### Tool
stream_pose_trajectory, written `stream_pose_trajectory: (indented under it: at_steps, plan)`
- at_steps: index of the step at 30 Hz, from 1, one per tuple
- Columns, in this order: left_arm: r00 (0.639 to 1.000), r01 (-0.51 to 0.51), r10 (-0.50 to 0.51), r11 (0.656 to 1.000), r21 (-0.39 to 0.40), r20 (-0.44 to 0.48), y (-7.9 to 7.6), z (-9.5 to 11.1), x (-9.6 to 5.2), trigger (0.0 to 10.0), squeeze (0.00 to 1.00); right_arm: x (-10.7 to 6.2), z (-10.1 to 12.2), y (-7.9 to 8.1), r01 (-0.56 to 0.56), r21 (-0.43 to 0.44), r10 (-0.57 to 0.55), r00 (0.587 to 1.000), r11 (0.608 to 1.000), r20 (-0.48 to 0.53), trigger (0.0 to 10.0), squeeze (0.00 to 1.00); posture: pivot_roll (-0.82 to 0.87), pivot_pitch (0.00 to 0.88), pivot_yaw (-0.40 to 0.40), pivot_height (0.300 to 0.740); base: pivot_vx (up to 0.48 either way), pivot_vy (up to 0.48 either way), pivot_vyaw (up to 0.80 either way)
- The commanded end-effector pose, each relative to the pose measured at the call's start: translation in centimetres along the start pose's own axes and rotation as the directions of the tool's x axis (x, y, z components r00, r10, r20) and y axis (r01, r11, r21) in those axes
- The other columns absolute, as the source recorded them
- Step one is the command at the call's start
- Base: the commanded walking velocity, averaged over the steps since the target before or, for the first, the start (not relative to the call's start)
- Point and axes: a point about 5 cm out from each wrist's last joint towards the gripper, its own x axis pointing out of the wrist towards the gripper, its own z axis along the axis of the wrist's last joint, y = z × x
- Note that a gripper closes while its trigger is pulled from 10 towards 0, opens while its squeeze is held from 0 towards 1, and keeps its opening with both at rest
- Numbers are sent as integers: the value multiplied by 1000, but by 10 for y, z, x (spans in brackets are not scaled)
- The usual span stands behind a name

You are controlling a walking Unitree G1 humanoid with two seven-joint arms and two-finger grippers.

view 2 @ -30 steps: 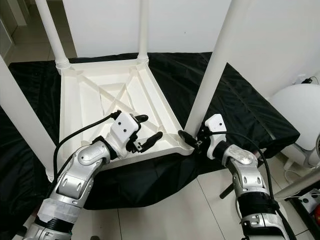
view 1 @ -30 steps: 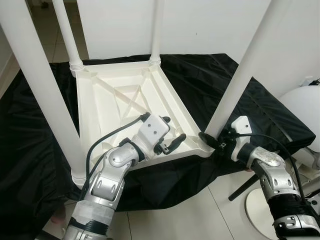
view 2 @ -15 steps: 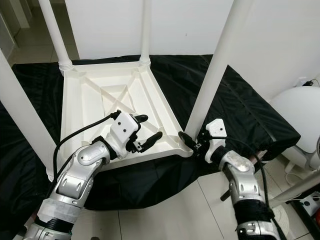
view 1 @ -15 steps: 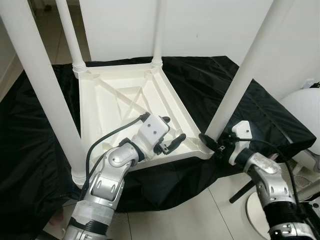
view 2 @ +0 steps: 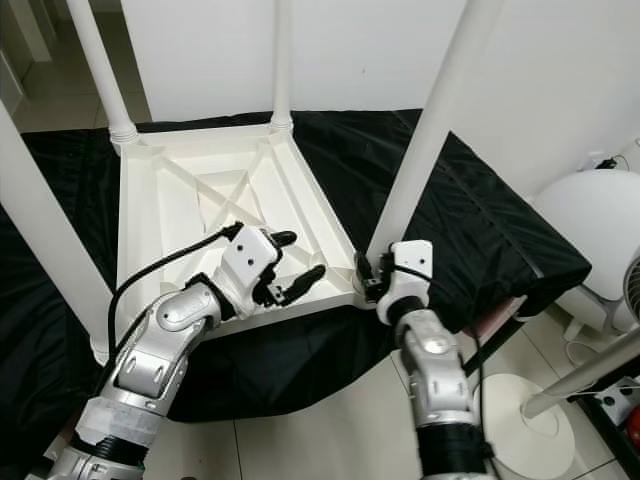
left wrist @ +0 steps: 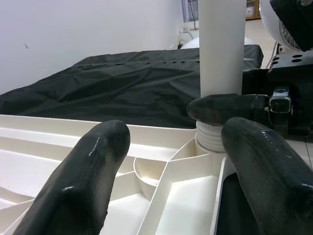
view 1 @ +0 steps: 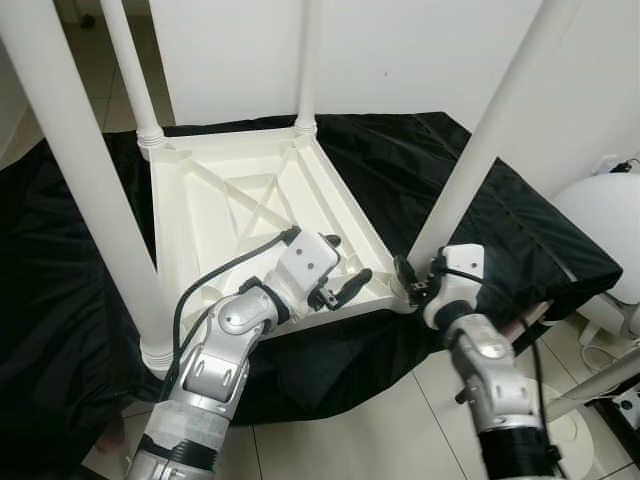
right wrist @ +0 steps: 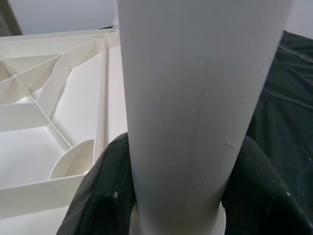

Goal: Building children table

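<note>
The white plastic children's table (view 1: 240, 215) lies upside down on a black cloth (view 1: 400, 160) spread over a raised table above the tiled floor (view 1: 370, 430), its ribbed underside facing up and its four white legs standing up from the corners. The right gripper (view 1: 412, 283) is clamped around the base of the near right leg (view 1: 480, 150), one black finger (right wrist: 105, 196) pressed to each side of the tube just above its corner socket. The left gripper (view 1: 343, 281) rests over the table's near rim beside that corner with its fingers (left wrist: 88, 171) spread wide and holding nothing, and a white pedestal fan (view 2: 590, 240) stands on the floor to the right.
</note>
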Motion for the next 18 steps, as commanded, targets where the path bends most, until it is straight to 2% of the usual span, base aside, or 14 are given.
stream_pose_trajectory:
  at_steps: [1, 2, 3, 4, 5, 6, 7, 9, 11, 12, 16, 17, 18]
  plan:
    - [997, -80, 80, 997, 9, 0, 3, 0, 2, 10000, 0, -6, -12, 5, 121, 51, -118, 991, 991, -61, 10000, 0, -74, 20, -34, 740, 0, 0, 0]
    - [997, -80, 80, 997, 9, 0, 3, 0, 2, 10000, 0, -6, -12, 5, 121, 51, -118, 991, 991, -61, 10000, 0, -74, 20, -34, 740, 0, 0, 0]
    - [997, -84, 84, 996, 8, -1, 3, -1, 2, 10000, 0, -7, -14, 12, 194, 85, -188, 980, 977, -70, 10000, 0, -73, 24, -33, 740, 0, 0, 0]
    - [997, -84, 84, 996, 8, -1, 3, -1, 2, 10000, 0, -7, -14, 12, 194, 85, -188, 980, 977, -70, 10000, 0, -73, 24, -33, 740, 0, 0, 0]
    - [996, -87, 87, 996, 8, -1, 4, -1, 1, 10000, 0, -8, -16, 19, 247, 105, -239, 968, 963, -81, 10000, 0, -70, 30, -35, 740, 0, 0, 0]
    - [996, -87, 87, 996, 8, -1, 4, -1, 1, 10000, 0, -8, -16, 19, 247, 105, -239, 968, 963, -81, 10000, 0, -70, 30, -35, 740, 0, 0, 0]
    - [996, -90, 90, 996, 7, -1, 4, -1, 1, 10000, 0, -6, -13, 27, 257, 108, -249, 965, 960, -77, 10000, 0, -70, 31, -33, 740, 0, 0, 0]
    - [996, -92, 92, 996, 7, -2, 4, -1, 1, 10000, 0, -6, -9, 31, 245, 132, -238, 969, 961, -69, 10000, 0, -73, 33, -31, 740, 0, 0, 0]
    - [996, -94, 94, 996, 6, -3, 4, -1, 1, 10000, 0, -7, -2, 36, 186, 179, -181, 982, 966, -47, 10000, 0, -74, 34, -30, 740, 0, 0, 0]
    - [996, -94, 94, 996, 7, -3, 5, -1, 1, 10000, 0, -9, 1, 37, 160, 178, -158, 987, 971, -26, 10000, 43, -73, 35, -30, 740, 0, 0, 0]
    - [996, -94, 94, 996, 7, -3, 5, -1, 1, 10000, 0, -10, 3, 37, 145, 171, -145, 989, 974, -12, 10000, 43, -73, 35, -30, 740, 0, 0, 0]
    - [995, -95, 95, 995, 9, -4, 6, -1, 1, 10000, 0, -10, 4, 37, 137, 165, -139, 990, 977, 2, 10000, 1000, -73, 35, -30, 740, 0, 0, 0]
    - [995, -97, 98, 995, 10, -4, 6, 0, 1, 10000, 0, -11, 6, 35, 131, 162, -134, 991, 978, 12, 10000, 1000, -74, 36, -31, 740, 0, 0, 0]
